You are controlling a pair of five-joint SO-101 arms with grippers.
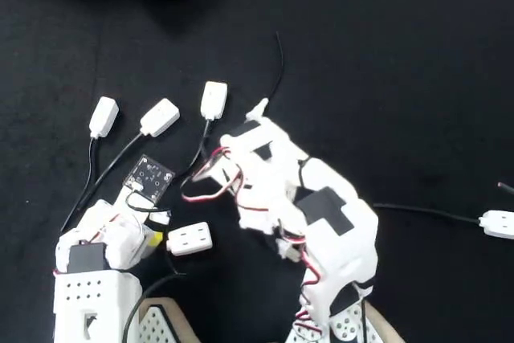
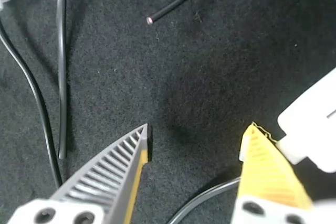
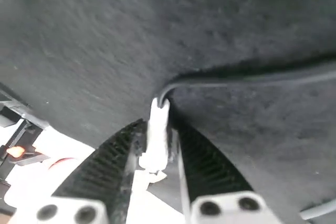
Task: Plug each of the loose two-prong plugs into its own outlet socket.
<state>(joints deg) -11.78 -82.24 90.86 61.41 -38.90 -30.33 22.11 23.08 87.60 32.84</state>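
My right gripper [image 3: 157,123] is shut on a small white two-prong plug [image 3: 156,145], whose black cable [image 3: 252,80] trails away over the cloth. From above, that gripper [image 1: 258,110] holds the plug [image 1: 259,106] beneath the right arm; another plug lies near the table's middle, just right of a white socket block [image 1: 213,100]. Two more white socket blocks [image 1: 159,117] [image 1: 103,116] lie to the left, each on a black cable. My left gripper [image 2: 198,132] is open above bare cloth, with a white socket block [image 2: 315,127] beside its yellow finger [image 2: 262,161]. That block [image 1: 190,238] lies by the left arm [image 1: 112,238].
Another white socket block on a black cable lies at the far right edge. Black cables [image 1: 104,174] run from the socket blocks toward the left arm's base. A loose cable end [image 2: 150,20] lies on the cloth. The table's far half is black cloth.
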